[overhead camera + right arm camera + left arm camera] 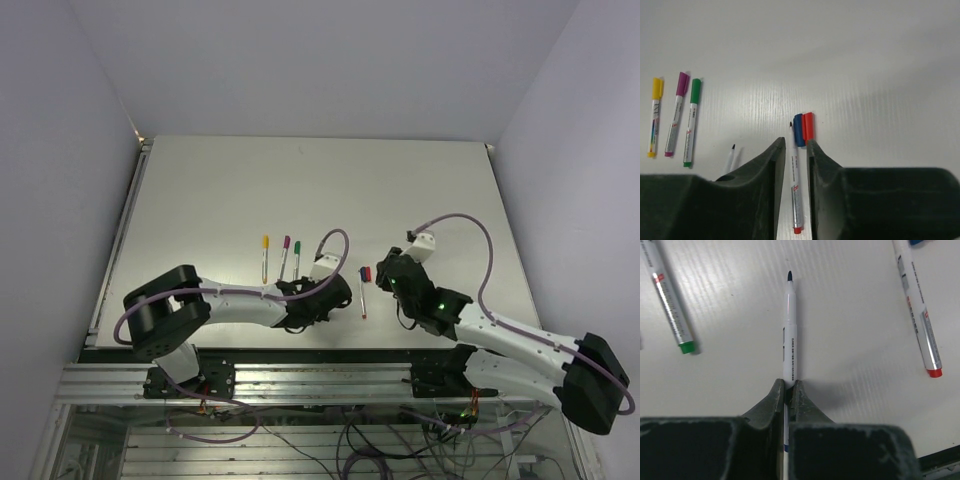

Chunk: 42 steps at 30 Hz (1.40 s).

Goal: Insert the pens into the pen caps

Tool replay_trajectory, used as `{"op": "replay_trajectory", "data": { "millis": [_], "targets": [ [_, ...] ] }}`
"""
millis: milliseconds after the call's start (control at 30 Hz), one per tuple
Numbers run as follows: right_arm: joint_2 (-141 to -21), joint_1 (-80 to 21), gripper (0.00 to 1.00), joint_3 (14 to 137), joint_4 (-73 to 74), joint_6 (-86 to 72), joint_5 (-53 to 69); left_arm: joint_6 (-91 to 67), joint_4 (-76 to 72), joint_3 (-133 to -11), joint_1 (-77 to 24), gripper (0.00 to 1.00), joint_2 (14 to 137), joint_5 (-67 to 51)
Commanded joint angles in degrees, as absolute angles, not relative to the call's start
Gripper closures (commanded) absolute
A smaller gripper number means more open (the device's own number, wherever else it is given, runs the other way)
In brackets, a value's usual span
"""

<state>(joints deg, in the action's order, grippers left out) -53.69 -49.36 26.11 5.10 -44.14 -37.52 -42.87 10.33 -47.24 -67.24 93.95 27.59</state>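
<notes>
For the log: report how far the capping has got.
Done: yellow pen, purple pen, green pen lie capped. In hand: left gripper shut on an uncapped pen; right gripper part-open and empty in the air, to the right of the red-ended pen. Left: blue cap and red cap lie loose.

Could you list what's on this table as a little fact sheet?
Surface: white table
Capped: yellow-capped white pen, purple-capped white pen, green-capped white pen, side by side
Loose: blue plastic cap beside red plastic cap
Left gripper: shut on uncapped dark-tipped white pen
Right gripper: part-open and empty, above the table to the right of uncapped red-ended white pen lying flat
</notes>
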Motion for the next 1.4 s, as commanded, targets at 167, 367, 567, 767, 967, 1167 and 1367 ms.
{"op": "replay_trajectory", "data": {
  "millis": [167, 367, 567, 767, 967, 1167, 1367],
  "targets": [
    [-63.58, -49.26, 0.86, 30.83, 2.25, -38.56, -32.62, -41.91, 11.22, -46.81, -66.53, 0.93, 88.62, 29.94],
    [-69.82, -47.65, 0.87, 32.71, 1.3, -37.98, -28.86, -41.53, 10.31, -46.35, -66.49, 0.93, 87.86, 29.26],
    [-73.9, -44.32, 0.85, 32.56, -1.67, -37.33, -24.18, -41.02, 8.48, -44.43, -66.45, 0.93, 84.8, 29.46],
    [-78.05, -42.31, 0.85, 33.39, -3.82, -36.16, -20.62, -41.04, 8.51, -43.62, -66.27, 0.93, 83.15, 30.58],
    [-81.46, -42.19, 0.84, 34.91, -4.6, -35.08, -20.14, -41.22, 8.01, -43.64, -66.12, 0.93, 84.32, 29.95],
    [-82.59, -42.2, 0.84, 35.04, -4.9, -34.98, -21.03, -41.03, 7.65, -43.94, -66.02, 0.93, 85.09, 29.61],
    [-83.6, -41.93, 0.84, 34.88, -4.83, -35.16, -21.86, -40.68, 7.57, -44.12, -65.84, 0.93, 85.34, 29.53]
  ]
}}
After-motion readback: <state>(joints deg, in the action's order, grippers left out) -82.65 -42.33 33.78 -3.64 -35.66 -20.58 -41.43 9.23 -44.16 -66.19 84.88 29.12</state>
